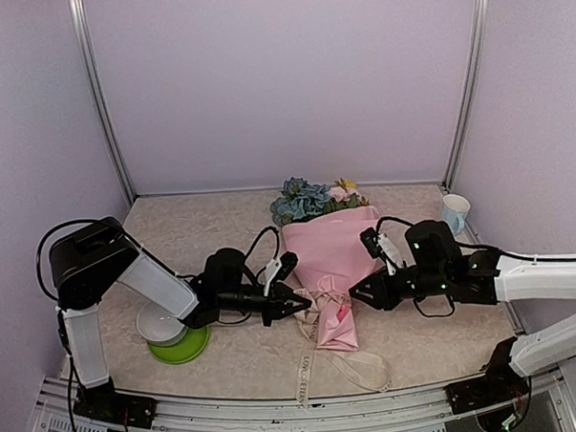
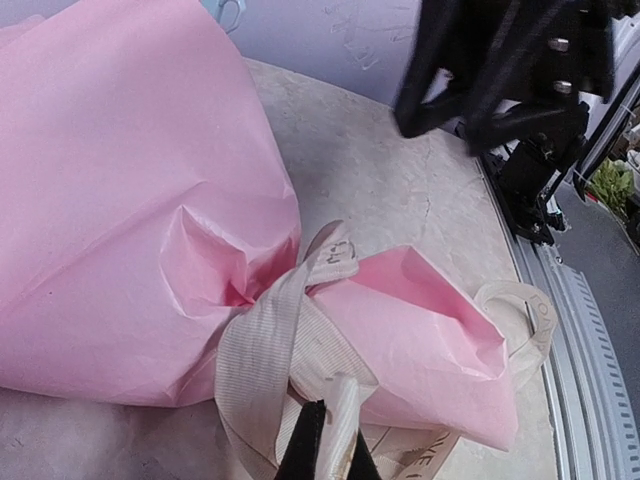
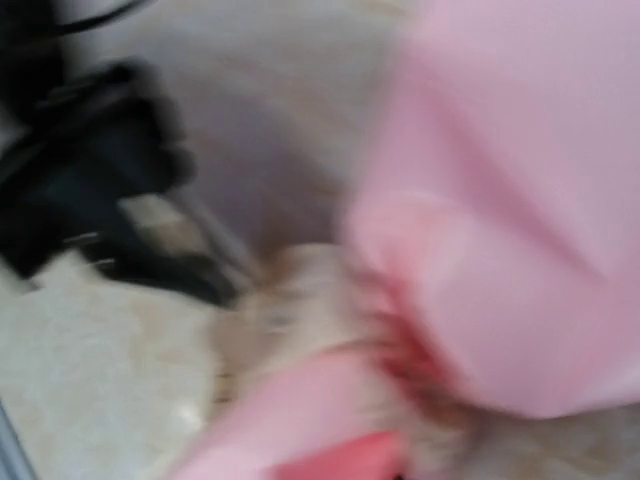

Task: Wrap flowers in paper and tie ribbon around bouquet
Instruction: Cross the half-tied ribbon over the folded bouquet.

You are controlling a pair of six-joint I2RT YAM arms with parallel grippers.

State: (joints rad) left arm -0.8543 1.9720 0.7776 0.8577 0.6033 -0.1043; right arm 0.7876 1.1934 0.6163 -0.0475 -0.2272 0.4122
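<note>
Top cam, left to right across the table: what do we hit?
white bowl on green plate → left gripper → bouquet → right gripper → mug

We count one bouquet (image 1: 328,257), one ribbon (image 1: 318,353) and two grippers: left gripper (image 1: 301,303), right gripper (image 1: 354,294). We also count one mug (image 1: 454,212), one bowl (image 1: 161,324), one green plate (image 1: 184,351).
</note>
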